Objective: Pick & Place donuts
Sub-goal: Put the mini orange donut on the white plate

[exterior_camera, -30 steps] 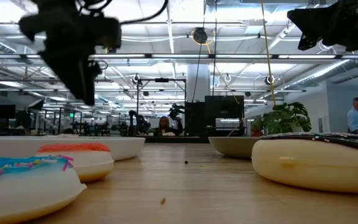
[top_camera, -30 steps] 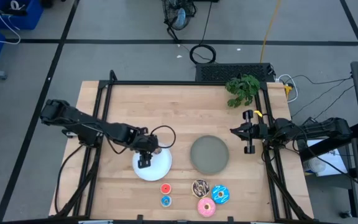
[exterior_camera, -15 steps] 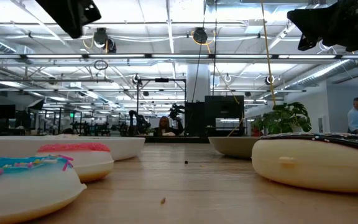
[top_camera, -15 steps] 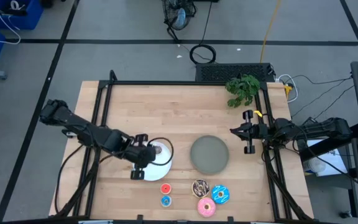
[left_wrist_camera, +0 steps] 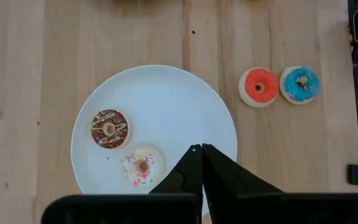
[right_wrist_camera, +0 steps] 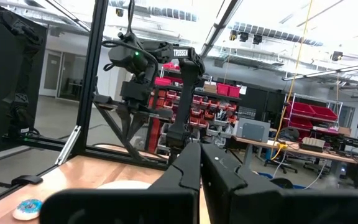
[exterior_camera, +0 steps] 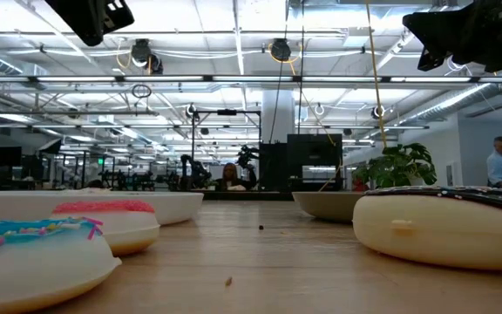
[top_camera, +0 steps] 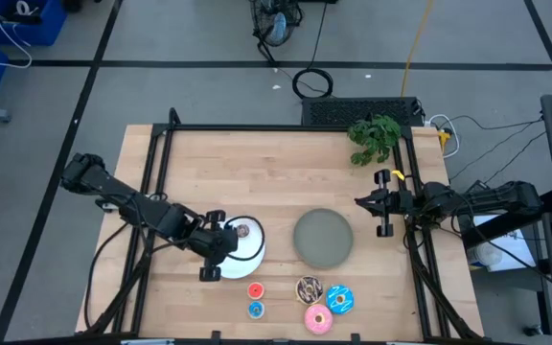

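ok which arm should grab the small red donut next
Left, probably. The left gripper hangs over the white plate, near the red donut; the right gripper waits at the table's far right edge.

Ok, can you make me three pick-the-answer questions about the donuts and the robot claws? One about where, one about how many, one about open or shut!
1. Where are the small brown donut and the small white donut?
A. on the white plate
B. on the grey plate
C. on the bare table

2. How many donuts lie on the table outside the plates?
A. two
B. five
C. seven

3. How are the left claw's fingers?
A. wide open
B. shut, holding nothing
C. shut on a donut

Answers:
1 A: the brown donut and white donut lie on the white plate.
2 B: red, small blue, chocolate, sprinkled blue, pink.
3 B: the left claw has its tips together, empty.
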Motion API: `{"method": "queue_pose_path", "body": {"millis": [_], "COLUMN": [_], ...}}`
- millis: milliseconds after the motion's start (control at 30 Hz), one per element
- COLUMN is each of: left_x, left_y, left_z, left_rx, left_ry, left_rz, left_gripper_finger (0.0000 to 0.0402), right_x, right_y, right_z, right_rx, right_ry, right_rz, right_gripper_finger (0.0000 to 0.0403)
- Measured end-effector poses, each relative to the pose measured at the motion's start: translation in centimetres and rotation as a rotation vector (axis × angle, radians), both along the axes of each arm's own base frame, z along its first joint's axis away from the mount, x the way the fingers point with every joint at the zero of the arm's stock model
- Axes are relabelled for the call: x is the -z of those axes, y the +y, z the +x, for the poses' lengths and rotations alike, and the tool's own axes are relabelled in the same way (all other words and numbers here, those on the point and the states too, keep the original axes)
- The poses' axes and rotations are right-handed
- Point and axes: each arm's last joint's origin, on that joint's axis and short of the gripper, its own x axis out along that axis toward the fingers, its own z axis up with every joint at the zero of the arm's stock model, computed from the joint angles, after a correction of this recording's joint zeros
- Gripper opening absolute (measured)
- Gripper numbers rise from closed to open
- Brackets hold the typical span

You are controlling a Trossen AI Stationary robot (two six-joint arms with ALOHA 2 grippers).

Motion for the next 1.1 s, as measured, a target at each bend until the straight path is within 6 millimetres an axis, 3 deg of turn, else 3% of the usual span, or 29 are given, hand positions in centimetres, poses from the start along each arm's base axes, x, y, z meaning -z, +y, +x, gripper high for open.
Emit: {"method": "queue_pose_path", "body": {"millis": [167,300,600,900,1100], "left_x": [-0.1,1.2,2.8,2.1,2.9], "left_y": [-0.7,-1.7,-4.1,-6.3,-6.9], "left_z": [0.3,1.3,5.7,9.8,10.9], "left_rx": [0.013,0.021,0.078,0.173,0.156], "left_ry": [-0.046,-0.002,0.218,0.163,0.237], "left_rz": [-0.025,-0.046,0.064,0.039,0.073], "left_gripper_finger": [0.0005,0.0003,0.0005,0.0008,0.0004], "right_x": [0.0,0.0,0.0,0.0,0.1], "right_y": [0.0,0.0,0.0,0.0,0.0], "right_z": [0.0,0.0,0.0,0.0,0.0], "right_rx": [0.0,0.001,0.002,0.003,0.004], "right_ry": [0.0,-0.001,-0.001,0.004,0.006], "right_rz": [-0.001,-0.003,0.001,-0.001,-0.001], "right_gripper_finger": [0.0,0.0,0.0,0.0,0.0]}}
